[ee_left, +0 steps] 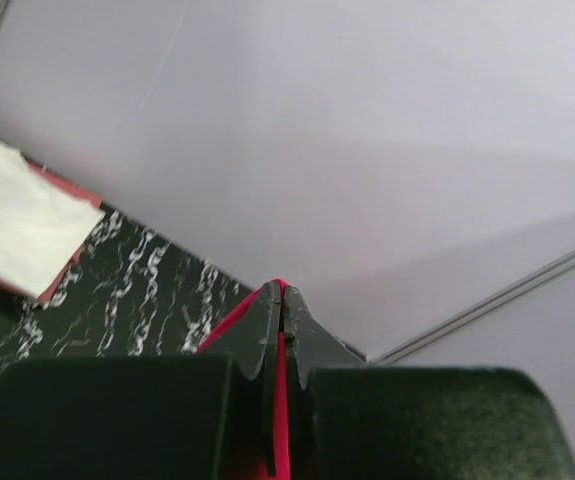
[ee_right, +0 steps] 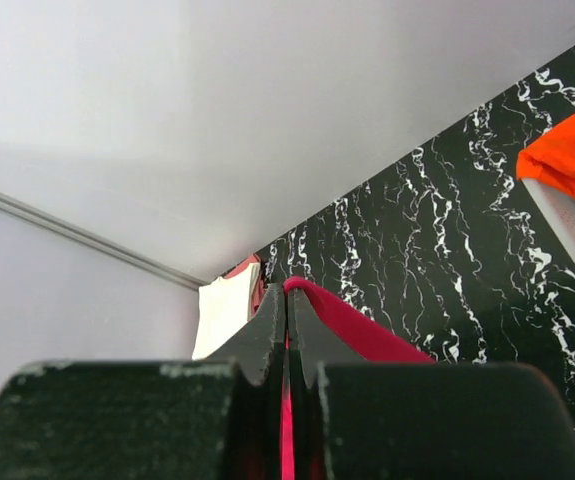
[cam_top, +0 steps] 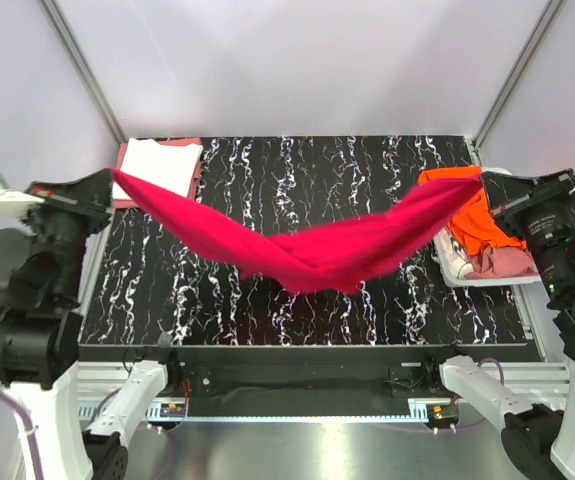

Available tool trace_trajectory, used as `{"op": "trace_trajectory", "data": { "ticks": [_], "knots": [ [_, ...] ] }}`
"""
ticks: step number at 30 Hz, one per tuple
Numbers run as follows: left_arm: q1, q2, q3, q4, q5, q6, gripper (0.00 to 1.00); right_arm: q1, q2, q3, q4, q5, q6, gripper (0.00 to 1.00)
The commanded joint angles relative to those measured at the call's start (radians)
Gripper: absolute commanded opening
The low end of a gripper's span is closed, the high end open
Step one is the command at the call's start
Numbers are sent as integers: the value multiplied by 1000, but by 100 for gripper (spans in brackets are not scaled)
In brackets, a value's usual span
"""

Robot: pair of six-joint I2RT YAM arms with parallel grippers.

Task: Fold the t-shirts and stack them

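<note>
The crimson t-shirt (cam_top: 307, 255) sags above the black marbled table (cam_top: 347, 170) from 10 to 2 o'clock, its ends clamped in the fully closed left gripper (ee_left: 283, 300) and right gripper (ee_right: 287, 300); it looks limp and light, best held by its corners.

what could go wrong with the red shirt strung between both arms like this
The left gripper and right gripper each pinch only a thin edge of the crimson shirt; pulling apart could slip it free. Its right end crosses over the orange shirt and might snag it.
</note>
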Motion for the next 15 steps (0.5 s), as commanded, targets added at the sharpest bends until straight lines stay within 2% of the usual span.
{"op": "trace_trajectory", "data": {
  "ticks": [1,5,9,13,15],
  "knots": [
    [5,30,-102,-2,65,23,0,-4,43,-42,-14,39,-33,0],
    [3,65,-286,30,164,40,0,-4,92,-99,47,60,-71,0],
    [5,163,-395,197,238,0,0,-2,200,-64,168,126,-149,0],
    [11,274,-362,390,335,-43,0,-5,412,104,208,162,-235,0],
    [12,298,-335,468,351,-57,0,-13,510,252,205,154,-289,0]
  ]
}}
